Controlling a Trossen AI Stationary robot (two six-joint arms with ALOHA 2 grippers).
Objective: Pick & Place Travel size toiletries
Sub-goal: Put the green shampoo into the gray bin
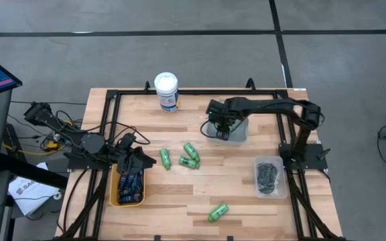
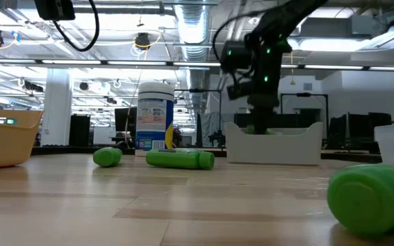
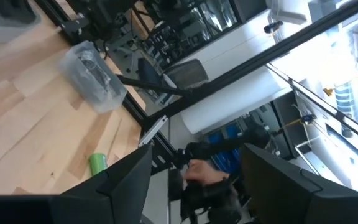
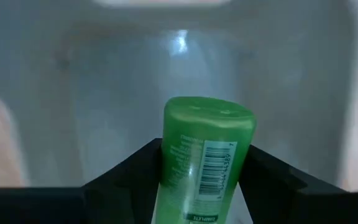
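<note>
Bottle point(image 4: 205, 163) in right claw point(image 4: 204, 186) | inside clear bin point(image 1: 237, 130) | walls close

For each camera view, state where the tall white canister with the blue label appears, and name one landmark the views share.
High view: white canister at the table's far edge, left of centre.
Low view: canister upright behind the green bottles.
Left wrist view: not in it.
Right wrist view: not in it.
Shared landmark: the clear bin.

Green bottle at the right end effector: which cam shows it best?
Right wrist view: the green bottle fills the frame between the right end effector fingers, barcode visible, over the clear bin. High and low views hide it behind the arm and bin; left wrist view misses it.
</note>
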